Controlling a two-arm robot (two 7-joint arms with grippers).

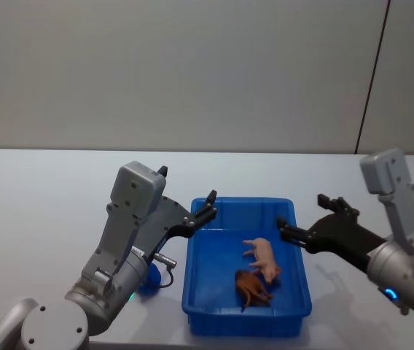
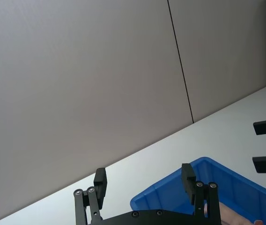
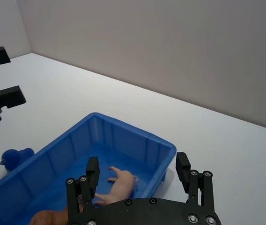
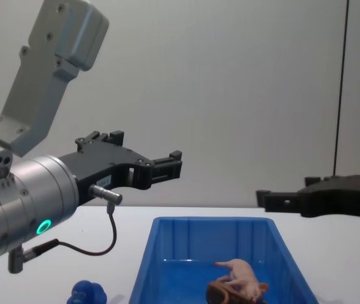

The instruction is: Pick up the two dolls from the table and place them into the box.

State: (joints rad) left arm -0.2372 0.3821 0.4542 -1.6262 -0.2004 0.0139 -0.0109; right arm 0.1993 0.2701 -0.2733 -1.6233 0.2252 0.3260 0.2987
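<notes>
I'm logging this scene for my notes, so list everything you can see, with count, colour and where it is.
box: one, bright blue, on the table between the arms.
pig doll: one, pink, lying inside the box.
animal doll: one, dark brown, inside the box, next to the pig doll.
rounded figure: one, blue, on the table left of the box.
table: one, white.
wall: grey, behind the table.
left gripper: black, open, empty, raised near the box's far left corner.
right gripper: black, open, empty, raised near the box's right rim.

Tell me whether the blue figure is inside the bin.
No, the blue figure sits on the table outside the box's wall.
</notes>
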